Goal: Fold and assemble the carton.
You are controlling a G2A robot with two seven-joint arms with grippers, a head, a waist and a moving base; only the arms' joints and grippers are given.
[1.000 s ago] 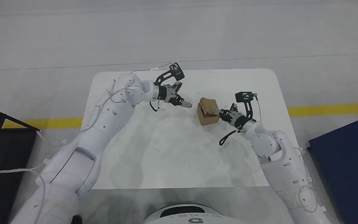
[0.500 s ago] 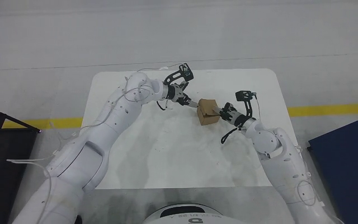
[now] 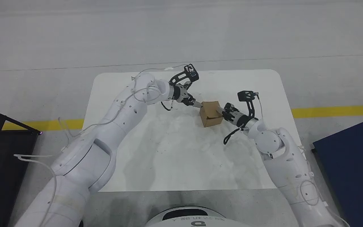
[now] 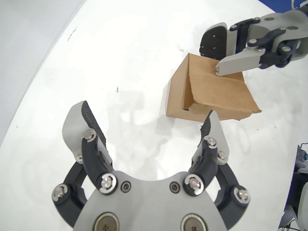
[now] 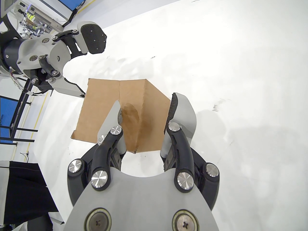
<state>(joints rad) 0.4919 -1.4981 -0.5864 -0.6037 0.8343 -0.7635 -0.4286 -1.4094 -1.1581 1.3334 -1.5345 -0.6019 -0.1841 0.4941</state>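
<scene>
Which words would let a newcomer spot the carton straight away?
Look at the white table, in its far half, right of the middle. There the carton sits between the open left gripper and the right gripper, which grips one corner. It is the only brown cardboard thing on the table, a small box with a flap sticking out.

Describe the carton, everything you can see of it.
The carton is a small box of plain brown cardboard, partly assembled: the walls stand upright and the top flap is folded down at a slant with a gap beneath it. A darker smudge marks one panel. It sits on the white table. The right claw straddles one corner, with one finger on the flap and the other against a side wall. The open left claw has a fingertip at the flap's opposite edge; contact is unclear.
</scene>
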